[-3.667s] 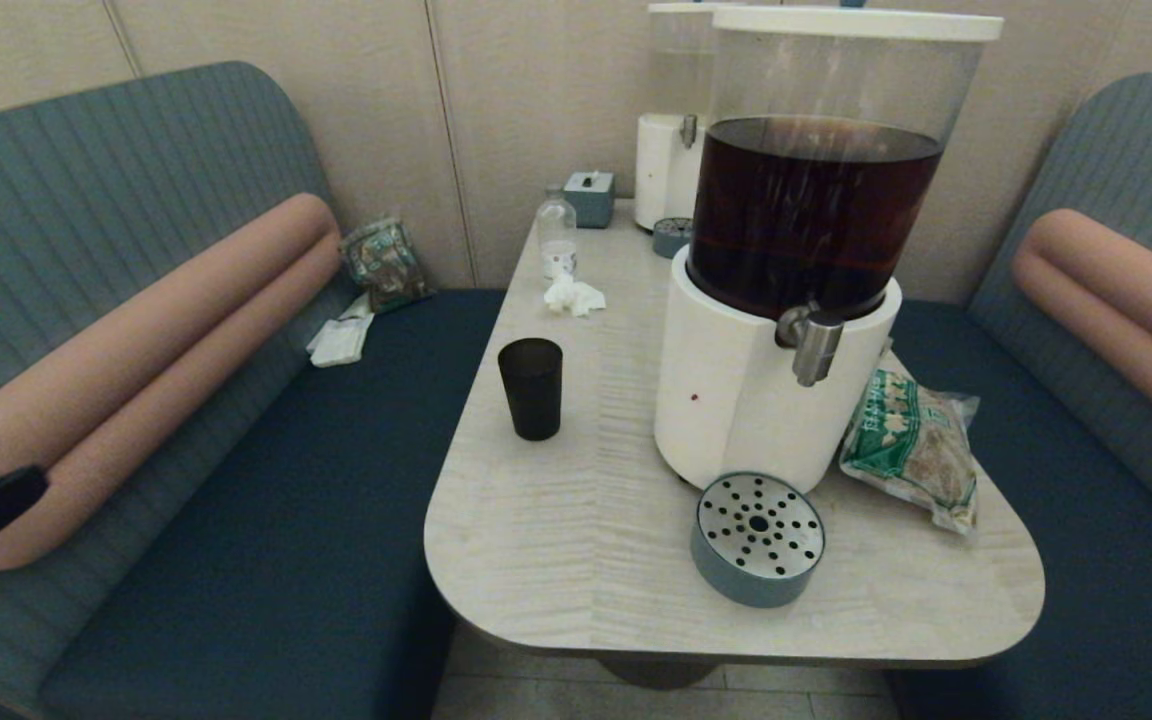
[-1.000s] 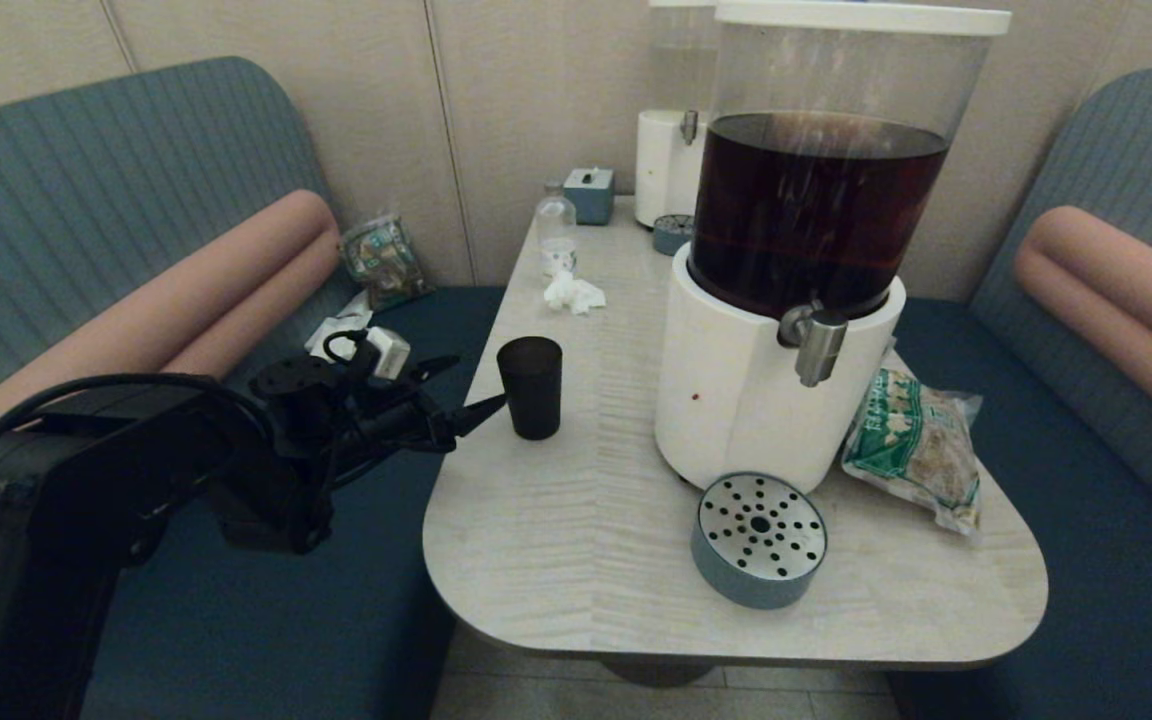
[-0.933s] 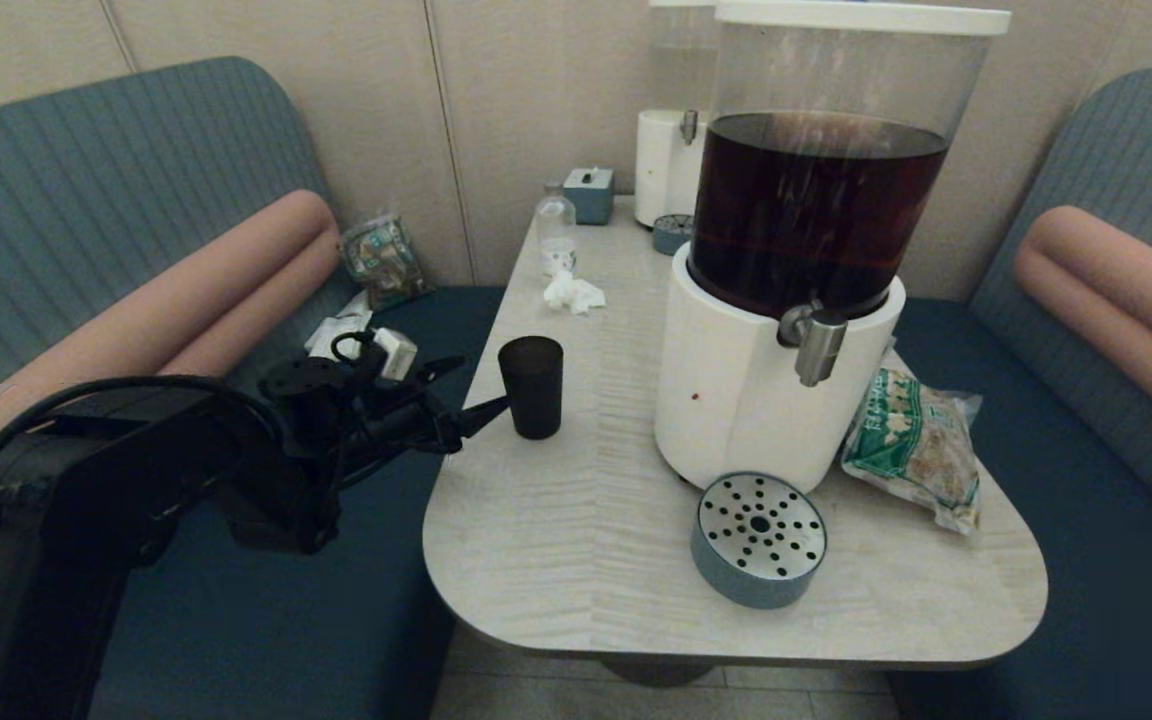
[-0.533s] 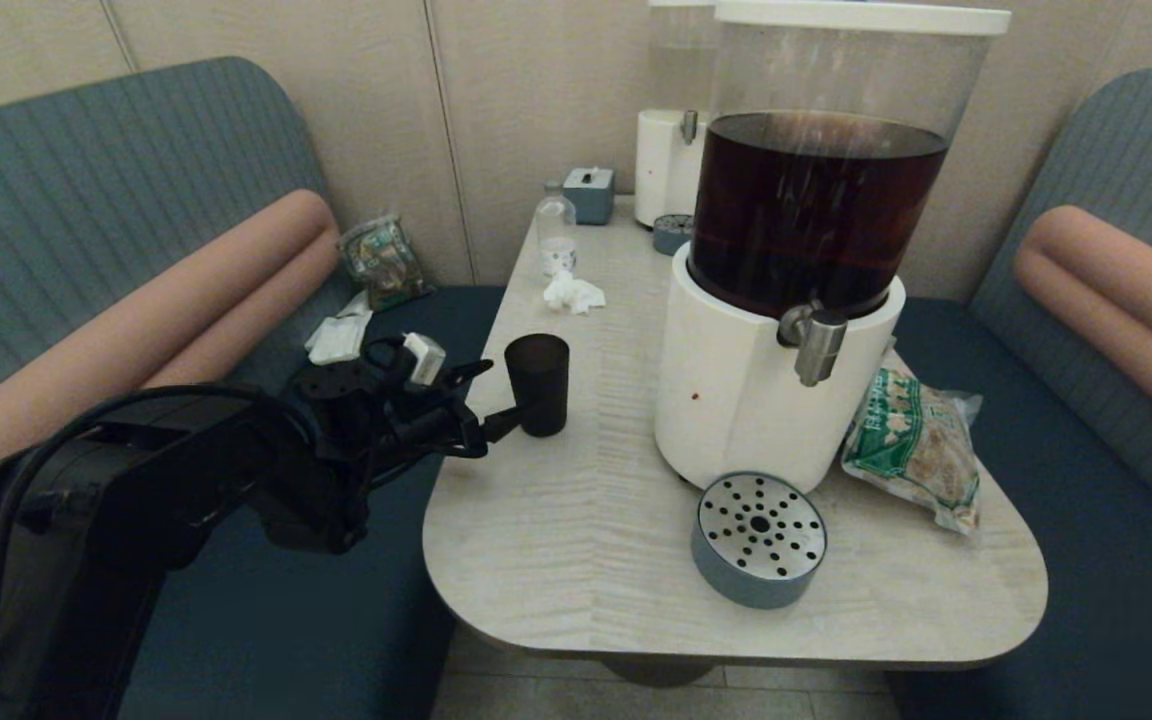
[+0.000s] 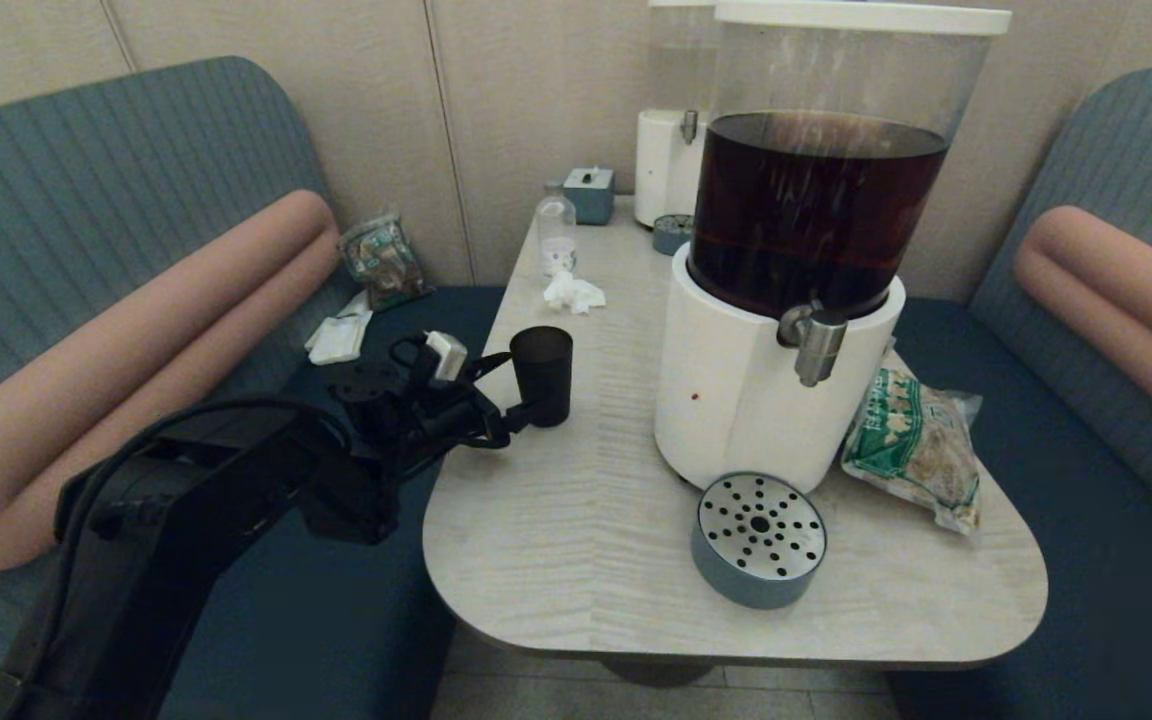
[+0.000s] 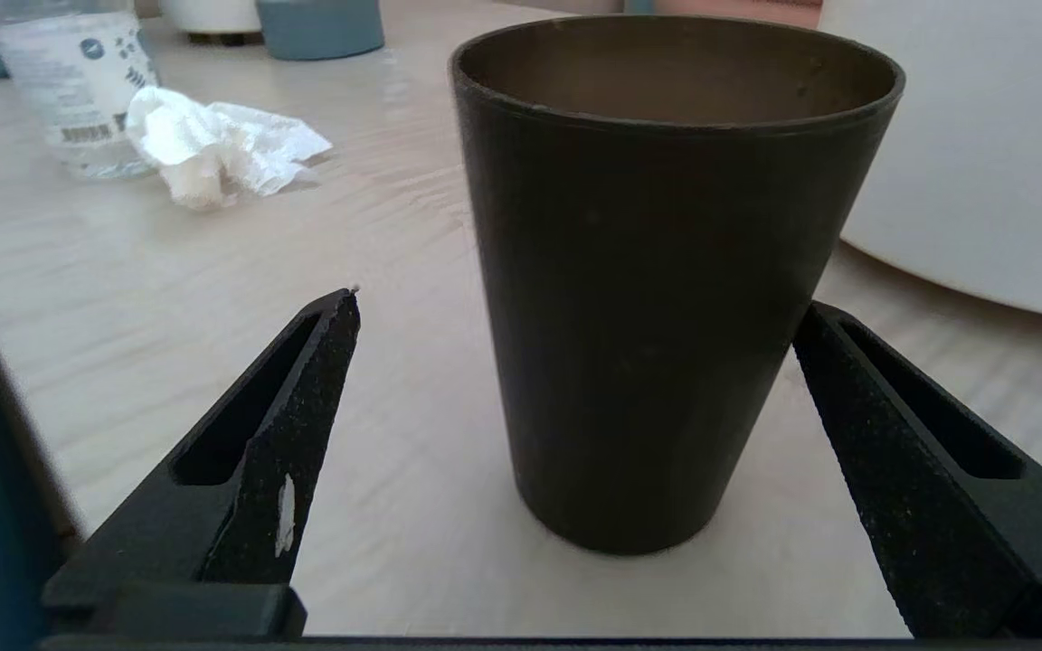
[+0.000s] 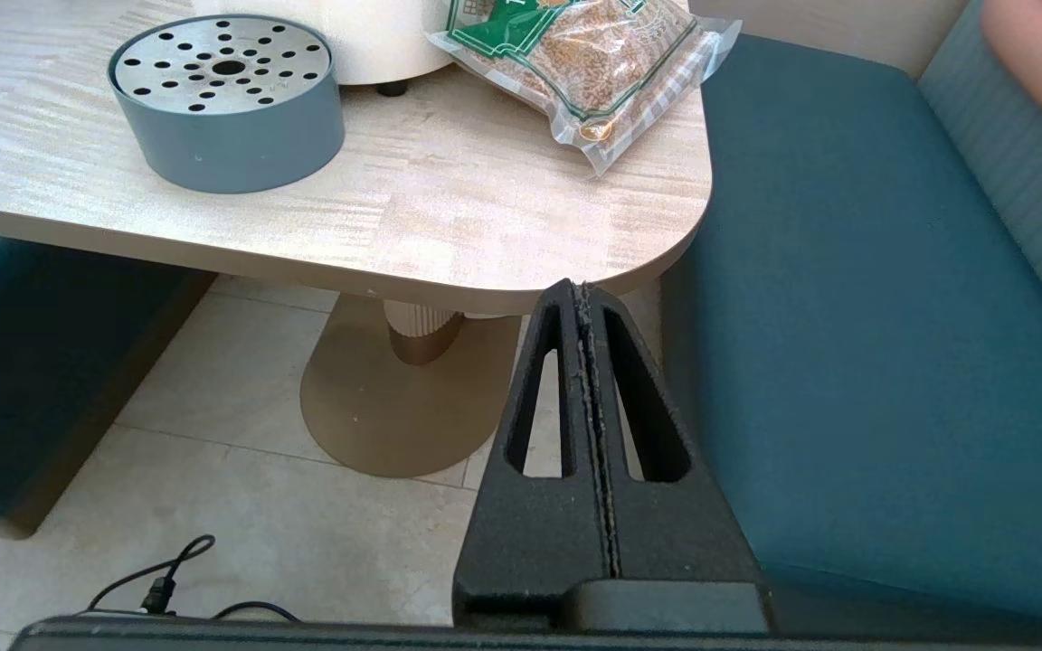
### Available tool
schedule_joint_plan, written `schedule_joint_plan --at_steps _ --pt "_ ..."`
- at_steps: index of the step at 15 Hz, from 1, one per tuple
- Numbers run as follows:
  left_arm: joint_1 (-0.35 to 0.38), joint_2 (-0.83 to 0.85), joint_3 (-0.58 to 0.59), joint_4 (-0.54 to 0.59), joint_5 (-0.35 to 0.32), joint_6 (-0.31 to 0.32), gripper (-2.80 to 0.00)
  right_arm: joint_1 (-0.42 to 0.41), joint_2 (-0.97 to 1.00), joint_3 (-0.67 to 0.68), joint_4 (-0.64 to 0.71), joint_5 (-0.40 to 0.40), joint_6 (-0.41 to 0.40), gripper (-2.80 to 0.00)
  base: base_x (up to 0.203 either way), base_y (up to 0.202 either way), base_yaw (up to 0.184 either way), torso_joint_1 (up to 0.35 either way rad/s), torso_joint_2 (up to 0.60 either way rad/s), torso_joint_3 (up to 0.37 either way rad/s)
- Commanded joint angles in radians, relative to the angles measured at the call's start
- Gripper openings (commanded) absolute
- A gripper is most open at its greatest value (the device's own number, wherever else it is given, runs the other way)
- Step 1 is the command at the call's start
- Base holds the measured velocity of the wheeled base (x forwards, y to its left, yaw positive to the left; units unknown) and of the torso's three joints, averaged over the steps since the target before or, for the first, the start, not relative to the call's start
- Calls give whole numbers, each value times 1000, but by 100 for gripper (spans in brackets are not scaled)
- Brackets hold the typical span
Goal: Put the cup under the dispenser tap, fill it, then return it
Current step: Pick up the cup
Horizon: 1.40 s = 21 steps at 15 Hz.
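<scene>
The cup (image 5: 542, 374) is seen upright near the table's (image 5: 576, 520) left edge, bracketed by the spread fingers of the left gripper (image 6: 575, 303), one touching it; the right gripper (image 7: 584, 294) is held closed below the table's near right corner

Café booth: padded benches (image 5: 116, 250) flank table (image 5: 576, 520) with drink dispensers (image 5: 786, 300).

The left arm (image 5: 196, 490), filling the lower left of the head view, is matt black with a thick rounded casing. Black cables loop over its wrist, beside a small white block (image 5: 446, 352). Each gripper has tapered, grainy black plastic jaws with long slotted cut-outs. One finger (image 6: 250, 470) in the left wrist view bears a small white scuff.
</scene>
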Motion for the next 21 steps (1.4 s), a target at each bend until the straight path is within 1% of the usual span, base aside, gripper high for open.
schedule_joint_plan --at_steps 1,4,12,13,21 --pt "-5 36 -44 -8 10 -2 0 0 1 0 0 0 -1 -280 0 0 0 0 0 0" --pt "-5 56 -90 -8 20 -15 0 -1 1 0 0 0 -1 -280 0 0 0 0 0 0" --pt "-25 62 -110 -9 21 -16 0 0 1 0 0 0 -1 -280 0 0 0 0 0 0" --pt "-25 62 -110 -8 21 -18 -280 -1 1 0 0 0 -1 -280 0 0 0 0 0 0" --pt "-32 46 -87 -20 18 -21 -280 0 1 0 0 0 -1 -280 0 0 0 0 0 0"
